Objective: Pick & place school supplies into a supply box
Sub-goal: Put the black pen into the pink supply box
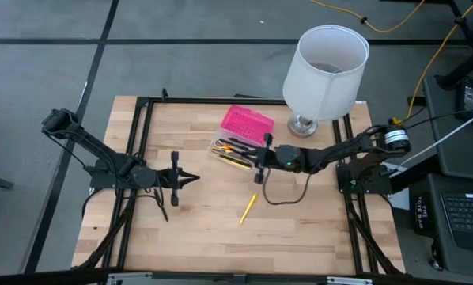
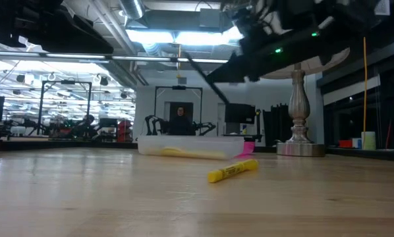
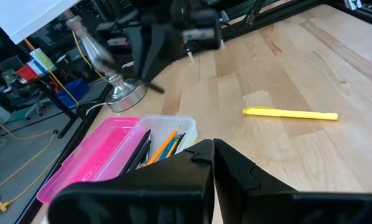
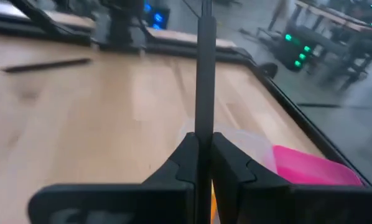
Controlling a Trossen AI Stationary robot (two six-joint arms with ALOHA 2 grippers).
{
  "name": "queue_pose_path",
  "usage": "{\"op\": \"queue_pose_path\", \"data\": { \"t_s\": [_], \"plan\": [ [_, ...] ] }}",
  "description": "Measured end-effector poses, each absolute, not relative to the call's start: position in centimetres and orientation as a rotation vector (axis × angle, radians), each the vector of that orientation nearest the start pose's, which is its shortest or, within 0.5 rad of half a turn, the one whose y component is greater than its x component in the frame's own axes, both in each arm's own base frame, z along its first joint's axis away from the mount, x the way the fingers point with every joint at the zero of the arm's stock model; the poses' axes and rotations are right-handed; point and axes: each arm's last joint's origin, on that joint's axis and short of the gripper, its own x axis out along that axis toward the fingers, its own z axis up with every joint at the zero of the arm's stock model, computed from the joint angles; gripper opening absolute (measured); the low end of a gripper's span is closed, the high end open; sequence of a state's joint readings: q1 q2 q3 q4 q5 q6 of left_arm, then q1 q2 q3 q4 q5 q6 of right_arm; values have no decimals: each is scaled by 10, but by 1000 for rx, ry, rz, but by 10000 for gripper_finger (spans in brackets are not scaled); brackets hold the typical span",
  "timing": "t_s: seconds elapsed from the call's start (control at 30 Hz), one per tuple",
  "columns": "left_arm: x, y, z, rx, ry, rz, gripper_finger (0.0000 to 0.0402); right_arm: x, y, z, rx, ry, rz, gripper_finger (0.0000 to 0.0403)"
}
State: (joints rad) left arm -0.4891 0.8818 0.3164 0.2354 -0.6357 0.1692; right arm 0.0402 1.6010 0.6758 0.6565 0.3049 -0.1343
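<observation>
The supply box lies open at the table's far middle, its pink half [image 1: 248, 121] beside its clear half [image 1: 230, 150], which has several pens and pencils lying in it [image 3: 163, 144]. A yellow marker [image 1: 247, 208] lies flat on the wood nearer the front edge. My right gripper [image 1: 249, 153] hangs over the clear half, shut on a thin black pen [image 4: 204, 74]. My left gripper [image 1: 195, 178] waits shut at the table's left, above the wood, touching nothing. My right gripper pinches the black pen's shaft [image 4: 204, 138] between its two fingers, coming in from the table's right and slanting a little downward. The pen is lifted clear above the box and hangs tilted [image 2: 203, 76], most of its length standing out beyond the fingertips.
A white lamp [image 1: 325, 70] stands on its metal foot [image 1: 303, 125] at the far right, to the right of the box. A black frame [image 1: 141, 103] runs along the table's edges. Open wood lies in front around the yellow marker [image 2: 232, 170].
</observation>
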Motion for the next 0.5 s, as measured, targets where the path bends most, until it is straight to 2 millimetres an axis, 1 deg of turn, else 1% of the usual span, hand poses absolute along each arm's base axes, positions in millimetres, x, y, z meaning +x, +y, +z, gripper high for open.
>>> {"op": "queue_pose_path", "data": {
  "t_s": [0.1,0.17,0.3,0.5],
  "plan": [
    [165,-68,197,343,292,122,4,333,4,178,-194,335,-268,26],
    [165,-68,197,343,292,122,3,347,3,176,-211,387,-315,26],
    [165,-68,197,342,291,121,1,368,-9,171,-194,540,-430,26],
    [165,-68,197,335,292,123,5,392,-26,173,-78,710,-406,26]
  ]
}}
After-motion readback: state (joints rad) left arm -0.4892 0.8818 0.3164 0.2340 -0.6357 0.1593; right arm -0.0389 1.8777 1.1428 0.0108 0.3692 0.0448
